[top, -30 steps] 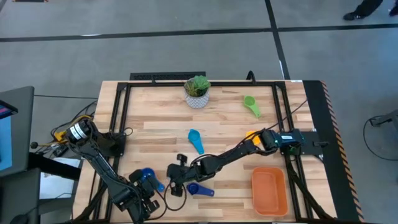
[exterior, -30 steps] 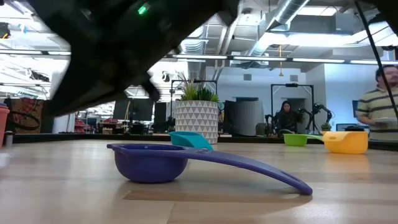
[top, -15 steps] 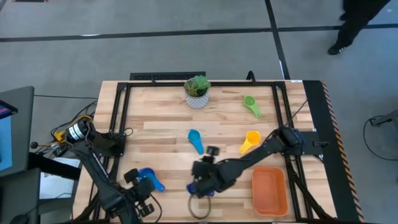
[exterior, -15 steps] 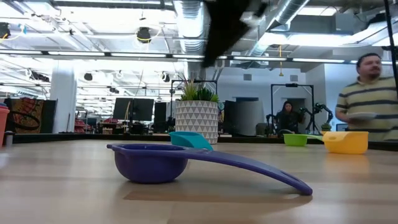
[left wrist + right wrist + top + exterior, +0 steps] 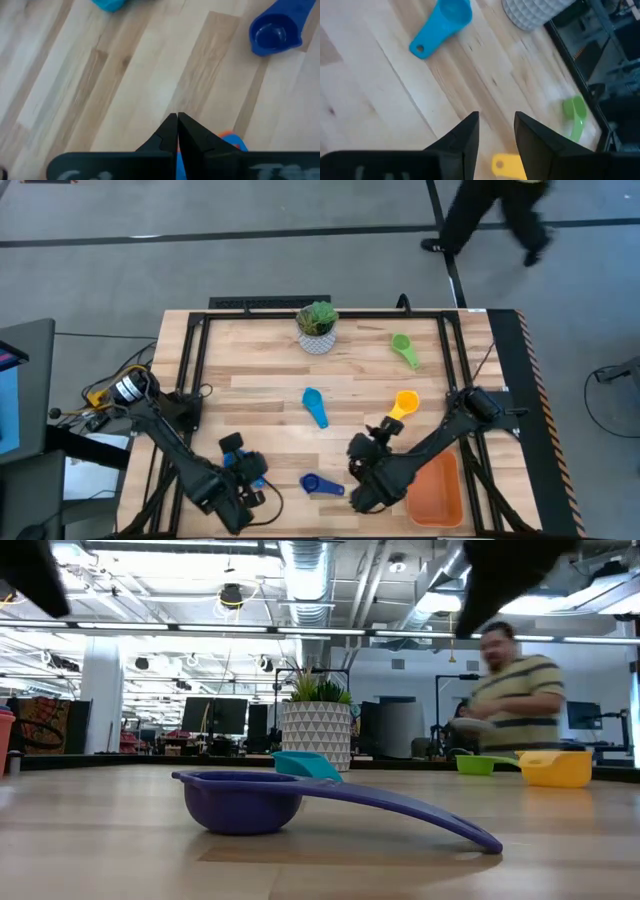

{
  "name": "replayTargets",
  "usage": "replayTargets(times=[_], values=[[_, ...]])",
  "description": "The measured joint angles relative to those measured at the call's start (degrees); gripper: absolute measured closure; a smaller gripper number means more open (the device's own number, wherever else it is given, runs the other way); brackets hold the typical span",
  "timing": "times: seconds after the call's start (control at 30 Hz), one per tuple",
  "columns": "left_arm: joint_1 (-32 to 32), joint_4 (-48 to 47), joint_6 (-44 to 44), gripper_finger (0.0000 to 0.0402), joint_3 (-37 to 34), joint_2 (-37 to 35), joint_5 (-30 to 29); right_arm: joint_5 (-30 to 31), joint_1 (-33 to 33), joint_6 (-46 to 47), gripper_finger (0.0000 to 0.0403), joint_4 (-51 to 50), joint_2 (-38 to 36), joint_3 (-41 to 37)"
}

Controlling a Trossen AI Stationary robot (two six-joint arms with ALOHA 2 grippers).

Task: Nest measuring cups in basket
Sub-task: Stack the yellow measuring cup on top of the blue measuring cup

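From above, the left gripper [image 5: 245, 480] hangs over the counter's [image 5: 260, 385] near-left part beside the dark blue measuring cup [image 5: 320, 485], while the right gripper [image 5: 362, 475] sits between that cup and the orange basket [image 5: 432, 488]. At counter level, the dark blue cup lies alone up front, bowl upward. The left wrist view shows its jaws pressed together on nothing; the right wrist view shows its jaws apart and empty with the yellow cup in view between them.

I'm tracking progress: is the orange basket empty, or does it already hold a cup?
Cannot tell fully. The basket shows only bare orange floor, but the right arm covers its far-left corner.
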Motion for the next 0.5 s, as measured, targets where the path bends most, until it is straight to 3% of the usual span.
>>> replayTargets(times=[0.2, 0.5], values=[[4.8, 4.27, 10.52, 0.04, 0.0, 0.0, 0.28, -1.96, 2.82, 9.19, 0.0269, 5.05, -8.05, -11.74], [11.64, 12.19, 26.34, 0.04, 0.0, 0.02, 1.23, -4.6, 5.81, 16.18, 0.027, 22.9, -23.25, -30.58]])
